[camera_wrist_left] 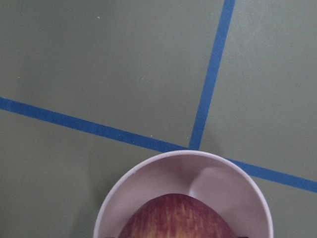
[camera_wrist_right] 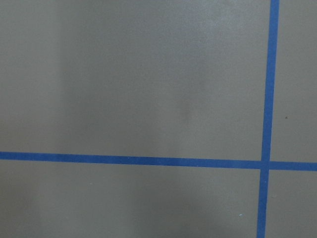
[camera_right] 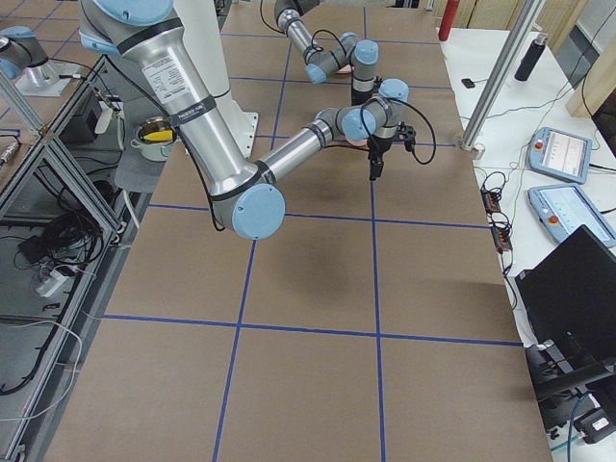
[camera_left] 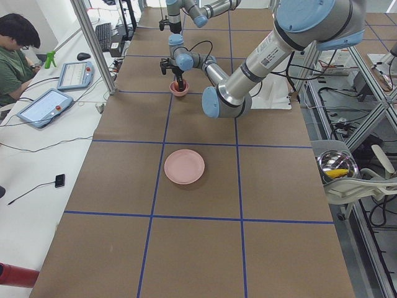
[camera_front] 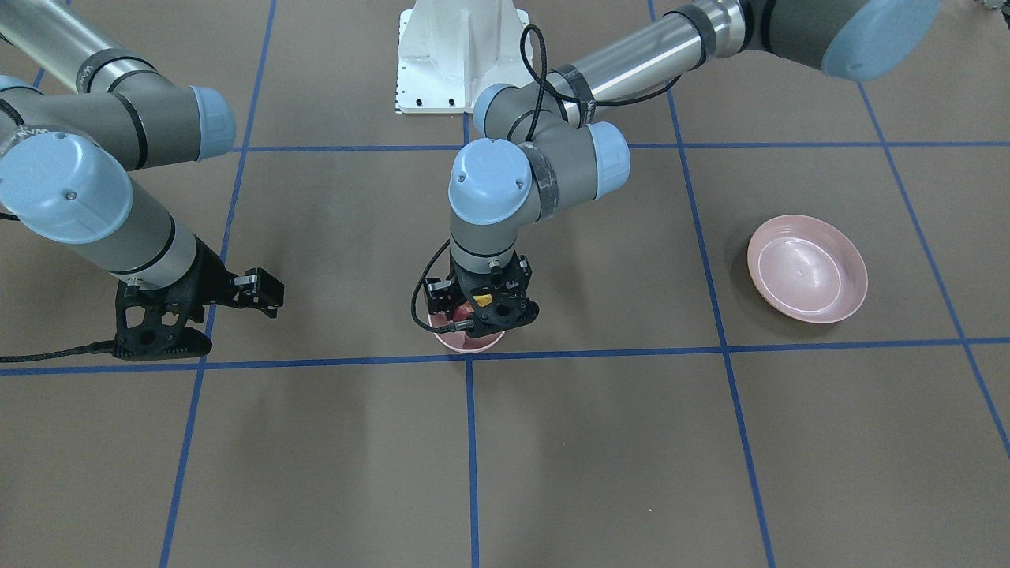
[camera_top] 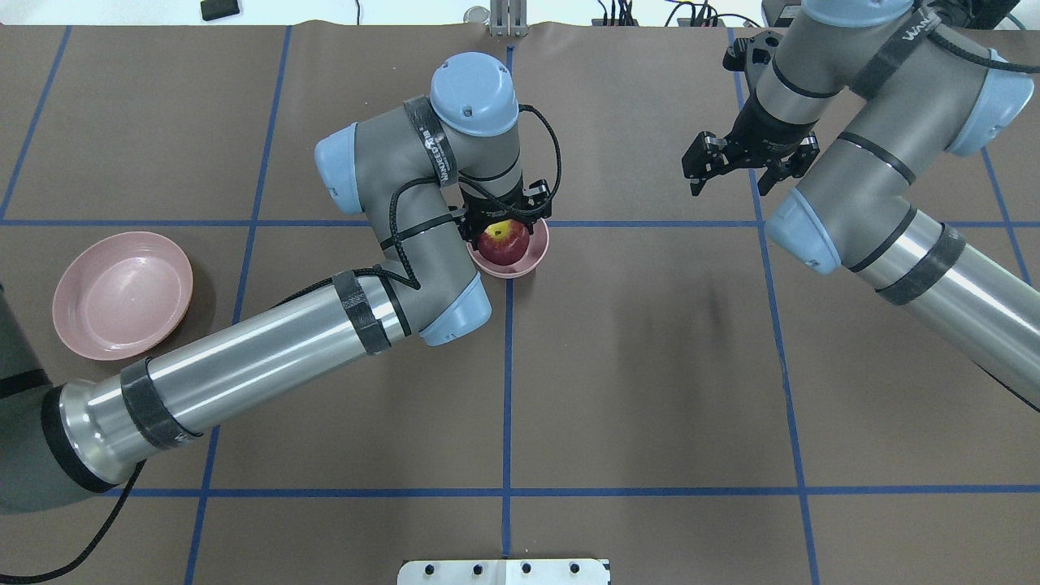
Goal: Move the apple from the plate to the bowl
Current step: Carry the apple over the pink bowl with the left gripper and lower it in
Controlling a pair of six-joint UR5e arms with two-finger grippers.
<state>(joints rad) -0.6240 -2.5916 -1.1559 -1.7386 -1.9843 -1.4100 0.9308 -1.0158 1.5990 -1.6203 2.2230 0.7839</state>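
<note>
The dark red apple (camera_top: 502, 242) with its yellow stem patch sits between the fingers of my left gripper (camera_top: 504, 231), low inside the small pink bowl (camera_top: 534, 253) at the table's middle. The gripper is shut on the apple. In the left wrist view the apple (camera_wrist_left: 176, 218) fills the bowl (camera_wrist_left: 148, 173). In the front view the gripper (camera_front: 480, 312) hides most of the bowl (camera_front: 469, 342). The wide pink plate (camera_top: 122, 294) lies bare at the robot's far left, on the right in the front view (camera_front: 807, 268). My right gripper (camera_top: 743, 166) is open and empty, apart on the right.
Blue tape lines (camera_top: 508, 390) divide the brown table. The robot's white base (camera_front: 461, 55) is at the table's near edge. The left arm's elbow (camera_top: 443, 301) hangs well away from the bowl. An operator (camera_left: 15, 56) sits at a side table with tablets.
</note>
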